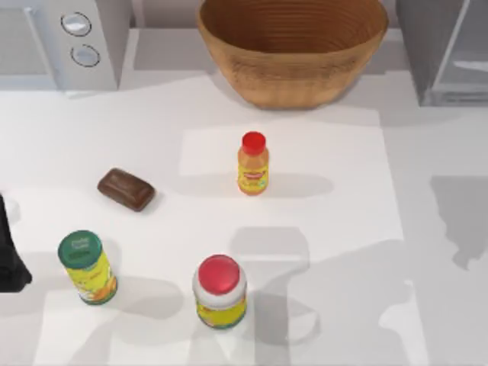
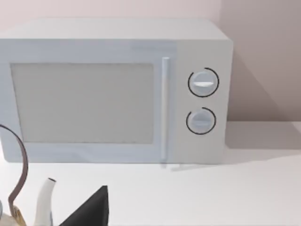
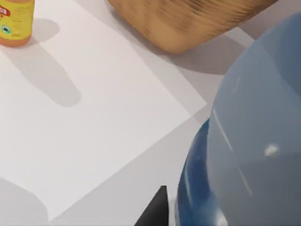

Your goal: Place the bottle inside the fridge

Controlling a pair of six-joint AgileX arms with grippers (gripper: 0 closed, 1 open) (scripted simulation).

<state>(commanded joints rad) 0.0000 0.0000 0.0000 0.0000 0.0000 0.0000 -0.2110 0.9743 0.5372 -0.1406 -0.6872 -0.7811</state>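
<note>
The bottle (image 3: 254, 141) looms right against my right wrist camera, above the table (image 1: 427, 252) near the basket (image 3: 188, 23) and orange bottle (image 3: 16, 23), though I cannot tell my right gripper's grip; the fridge (image 1: 446, 49) sits at the far right corner, my left arm (image 1: 9, 252) parked at the left edge.

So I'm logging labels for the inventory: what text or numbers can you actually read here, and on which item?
None is readable.
Orange bottle: red-and-yellow label print, blurred.
Green-lid can: pale marks on lid, print on side, too small.
Red-lid jar: yellow label, blurred.
Microwave: two unmarked knobs.
</note>
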